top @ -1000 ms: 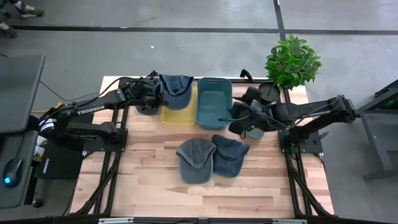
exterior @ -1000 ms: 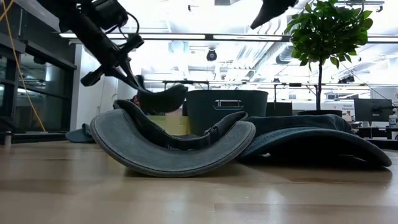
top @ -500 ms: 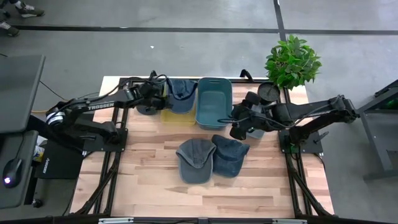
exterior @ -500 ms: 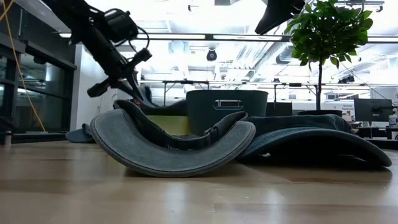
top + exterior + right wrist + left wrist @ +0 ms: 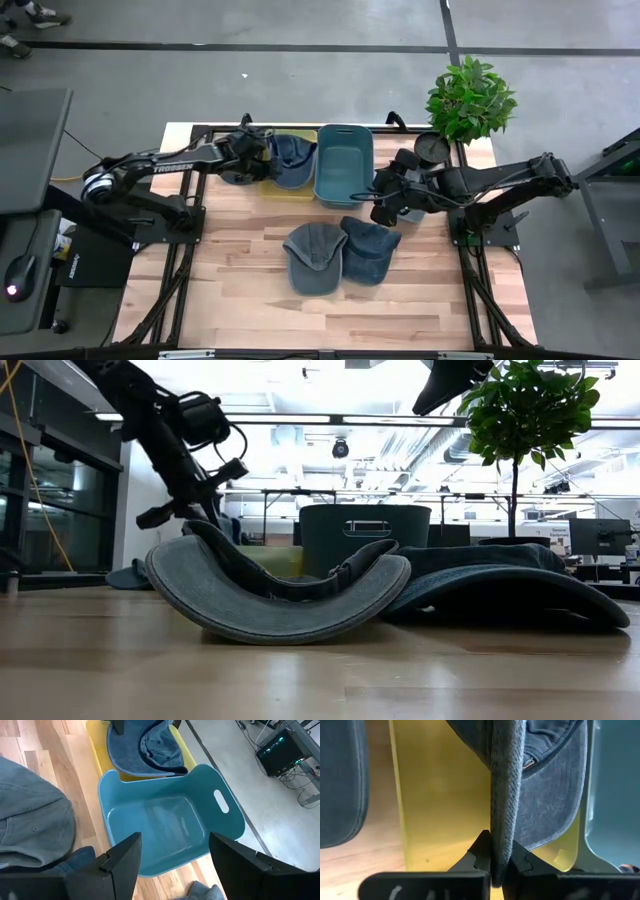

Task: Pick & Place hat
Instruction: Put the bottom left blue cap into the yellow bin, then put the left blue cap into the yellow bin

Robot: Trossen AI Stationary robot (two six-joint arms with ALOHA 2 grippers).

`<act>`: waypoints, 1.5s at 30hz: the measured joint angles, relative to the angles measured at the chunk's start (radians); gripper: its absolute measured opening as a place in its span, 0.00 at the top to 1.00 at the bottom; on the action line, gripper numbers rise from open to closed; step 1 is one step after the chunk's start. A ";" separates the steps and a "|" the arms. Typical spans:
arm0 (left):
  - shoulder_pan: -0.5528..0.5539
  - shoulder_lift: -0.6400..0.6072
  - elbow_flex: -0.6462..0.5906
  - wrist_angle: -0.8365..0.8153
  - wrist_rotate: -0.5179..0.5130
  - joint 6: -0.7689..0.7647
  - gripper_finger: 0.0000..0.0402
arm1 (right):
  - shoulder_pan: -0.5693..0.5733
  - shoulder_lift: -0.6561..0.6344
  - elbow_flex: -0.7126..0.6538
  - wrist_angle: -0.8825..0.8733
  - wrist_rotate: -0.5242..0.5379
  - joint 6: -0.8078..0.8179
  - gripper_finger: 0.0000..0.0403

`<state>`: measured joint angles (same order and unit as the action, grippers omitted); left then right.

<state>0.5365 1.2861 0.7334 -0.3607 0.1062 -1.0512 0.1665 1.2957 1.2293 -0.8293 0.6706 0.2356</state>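
My left gripper (image 5: 262,155) is shut on a blue denim hat (image 5: 291,160), which sits low in the yellow bin (image 5: 272,187), its hollow side up (image 5: 150,747). Two more hats (image 5: 315,256) (image 5: 368,249) lie side by side on the table's middle, brims on the wood. My right gripper (image 5: 175,865) hovers open above the right end of the teal bin (image 5: 345,165), holding nothing. In the low view the near hat (image 5: 270,595) hides the held one. My left gripper pinches one edge of the hat (image 5: 501,837) between its two fingers, on the side away from the teal bin; whether that edge is brim or crown rim I cannot tell. The fingers slant down from the table's left. The hat reaches down into the yellow bin (image 5: 440,795).
A dark cap (image 5: 340,780) lies on the table left of the yellow bin, under my left arm. A potted plant (image 5: 470,98) stands at the far right corner. The nearest strip of the table (image 5: 320,320) is bare wood.
My left gripper has gone down and a little toward the teal bin, staying shut, and has carried the hat from above the yellow bin down into it. My right gripper has kept its place and turned a little at the wrist.
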 joint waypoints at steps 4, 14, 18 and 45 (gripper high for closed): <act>0.000 0.016 0.000 0.022 0.004 0.000 0.94 | 0.000 0.000 0.000 0.000 0.004 -0.001 0.44; 0.000 0.016 0.000 0.023 -0.017 0.057 0.64 | 0.000 0.000 0.000 0.000 0.007 -0.007 0.44; 0.000 0.015 0.000 0.023 -0.019 0.084 0.49 | 0.000 0.000 0.000 -0.001 0.005 -0.003 0.44; 0.000 -0.372 0.001 -0.339 -0.174 0.342 0.38 | 0.000 0.000 0.000 -0.009 -0.079 -0.008 0.44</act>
<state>0.5365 0.9136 0.7345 -0.6998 -0.0678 -0.7093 0.1665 1.2961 1.2293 -0.8380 0.5919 0.2279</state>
